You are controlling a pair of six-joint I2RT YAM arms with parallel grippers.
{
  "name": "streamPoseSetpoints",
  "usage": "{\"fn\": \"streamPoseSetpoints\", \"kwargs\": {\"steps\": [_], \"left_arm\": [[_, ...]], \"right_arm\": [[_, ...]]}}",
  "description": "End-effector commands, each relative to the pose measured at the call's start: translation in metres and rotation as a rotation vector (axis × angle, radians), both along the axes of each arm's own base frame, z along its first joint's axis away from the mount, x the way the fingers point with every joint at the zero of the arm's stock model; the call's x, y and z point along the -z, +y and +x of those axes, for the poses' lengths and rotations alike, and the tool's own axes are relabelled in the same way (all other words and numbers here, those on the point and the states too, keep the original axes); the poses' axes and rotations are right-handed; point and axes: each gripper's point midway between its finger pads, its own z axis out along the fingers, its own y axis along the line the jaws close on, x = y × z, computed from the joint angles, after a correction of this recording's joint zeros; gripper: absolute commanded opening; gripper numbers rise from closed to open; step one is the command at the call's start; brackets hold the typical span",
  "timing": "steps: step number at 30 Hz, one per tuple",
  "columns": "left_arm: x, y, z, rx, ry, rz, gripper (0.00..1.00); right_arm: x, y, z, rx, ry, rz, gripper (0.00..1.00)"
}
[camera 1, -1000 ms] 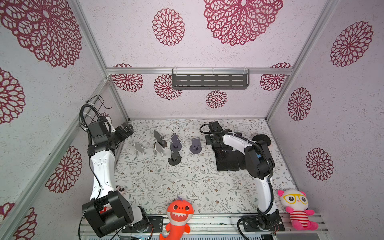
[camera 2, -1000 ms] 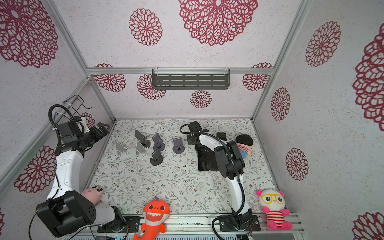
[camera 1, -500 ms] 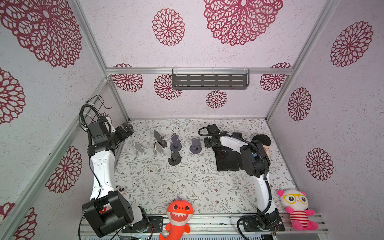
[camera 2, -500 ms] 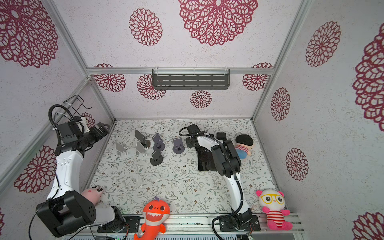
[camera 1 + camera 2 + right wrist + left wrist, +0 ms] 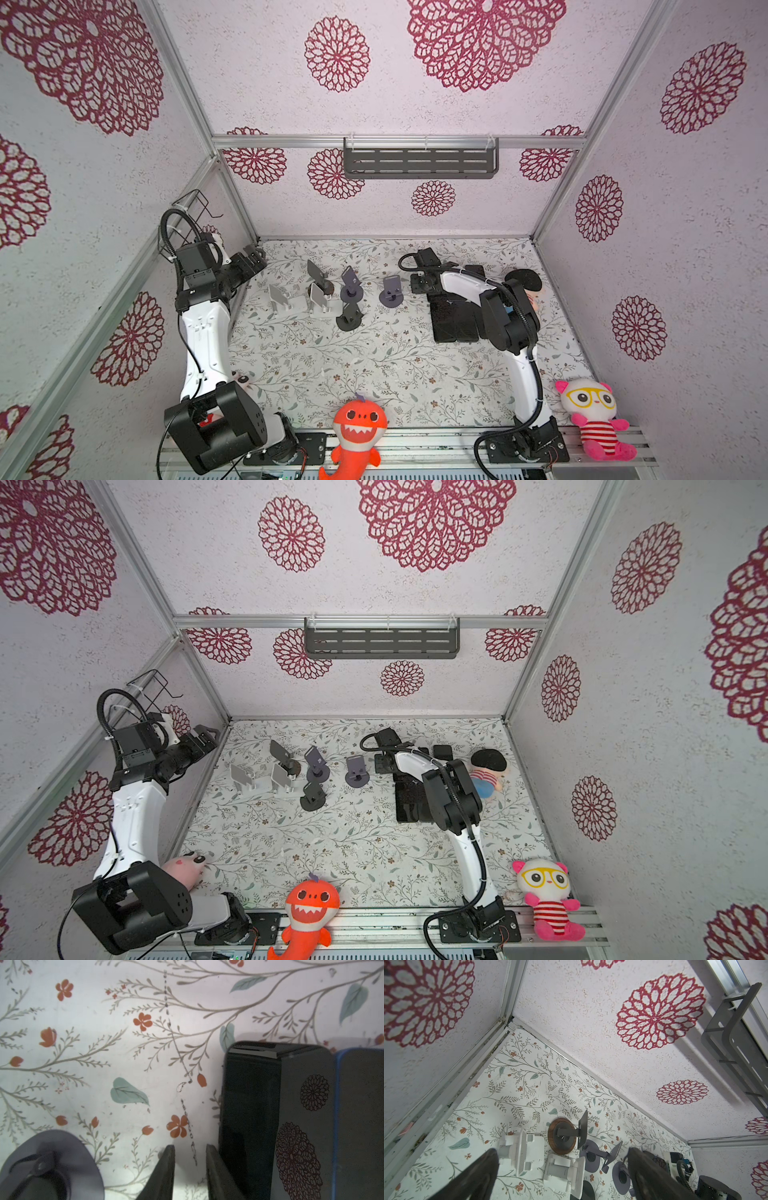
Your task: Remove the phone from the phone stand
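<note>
In both top views we find the right arm folded at the elbow, its white forearm stretched toward the back wall over a row of dark phones [image 5: 453,322] lying flat on the tabletop [image 5: 374,374]. The right tool [image 5: 419,286] is turned down between them and the purple phone stand [image 5: 390,291], which stands bare. The left arm rises upright at the side, its left tool [image 5: 251,259] aimed at the back corner, well apart from the work.

From the left wrist we look between the widely parted fingers of the left tool [image 5: 561,1150], which carries nothing, down on two white stands [image 5: 521,1147] and a wood-based stand [image 5: 551,1138]; we make out no phone on any of them.

From the right wrist, the right tool [image 5: 190,1148] is partly open on nothing, with a clear gap between its fingers. The black phone [image 5: 259,1095] lies flat just beside one finger, a blue-cased phone [image 5: 361,1115] alongside it. We judge the phone already off its stand and free of the grip; the retreat should go straight up, so that neither the phone nor the purple stand's base gets nudged
</note>
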Motion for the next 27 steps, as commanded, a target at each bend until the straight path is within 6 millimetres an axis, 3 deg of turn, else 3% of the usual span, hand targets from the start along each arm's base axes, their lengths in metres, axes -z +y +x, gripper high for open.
{"fn": "streamPoseSetpoints", "kwargs": {"steps": [1, 13, 21, 27], "left_arm": [[-0.001, 0.003, -0.001, -0.005, -0.008, 0.006, 1.0], [-0.001, 0.003, -0.001, -0.005, -0.01, 0.007, 1.0], [0.0, 0.003, 0.0, -0.007, -0.006, 0.005, 1.0], [0.006, 0.002, 0.002, 0.001, 0.003, -0.003, 1.0]], "right_arm": [[-0.007, -0.025, 0.004, 0.066, -0.012, -0.036, 0.3], [-0.004, -0.028, 0.006, 0.087, -0.013, -0.018, 0.32], [-0.041, -0.016, 0.01, 0.034, -0.078, 0.042, 0.42], [-0.085, -0.016, 0.004, 0.013, -0.155, 0.095, 0.47]]}}
